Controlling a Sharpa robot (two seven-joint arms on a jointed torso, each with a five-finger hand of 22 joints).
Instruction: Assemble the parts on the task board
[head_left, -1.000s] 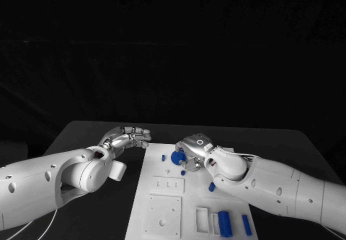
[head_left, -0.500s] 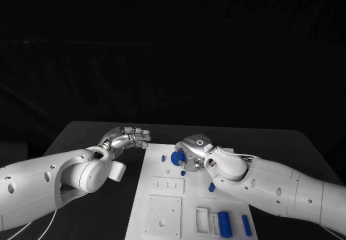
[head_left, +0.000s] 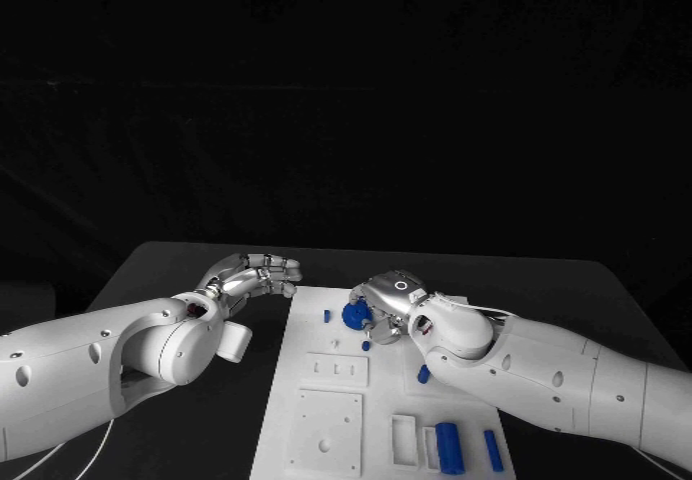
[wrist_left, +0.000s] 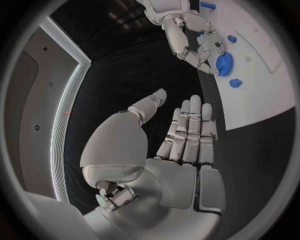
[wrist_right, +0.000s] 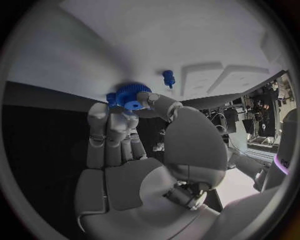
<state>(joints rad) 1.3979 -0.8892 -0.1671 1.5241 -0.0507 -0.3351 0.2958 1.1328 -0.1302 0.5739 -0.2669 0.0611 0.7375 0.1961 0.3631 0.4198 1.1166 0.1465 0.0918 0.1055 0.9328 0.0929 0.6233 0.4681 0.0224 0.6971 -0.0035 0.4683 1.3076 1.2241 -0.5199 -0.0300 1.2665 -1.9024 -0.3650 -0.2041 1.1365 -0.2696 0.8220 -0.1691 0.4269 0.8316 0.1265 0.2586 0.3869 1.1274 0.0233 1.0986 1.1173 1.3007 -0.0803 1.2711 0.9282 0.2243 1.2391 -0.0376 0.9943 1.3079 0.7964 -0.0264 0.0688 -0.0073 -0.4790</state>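
My right hand (head_left: 387, 300) pinches a round blue toothed gear (wrist_right: 129, 94) between thumb and fingertips at the far end of the white task board (head_left: 320, 400), just above its surface. The gear's flat face tilts toward the board; I cannot tell its axis more exactly. My left hand (head_left: 257, 275) hovers over the black worktop (head_left: 173, 265) beside the board, fingers straight and close together, holding nothing. Oblong blue parts (head_left: 450, 447) lie lengthwise at the board's near end.

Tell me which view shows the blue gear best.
The right wrist view: the gear sits close up, teeth visible, held in the right hand's fingertips. The left wrist view shows it small, from the side; in the head view the hand partly hides it.
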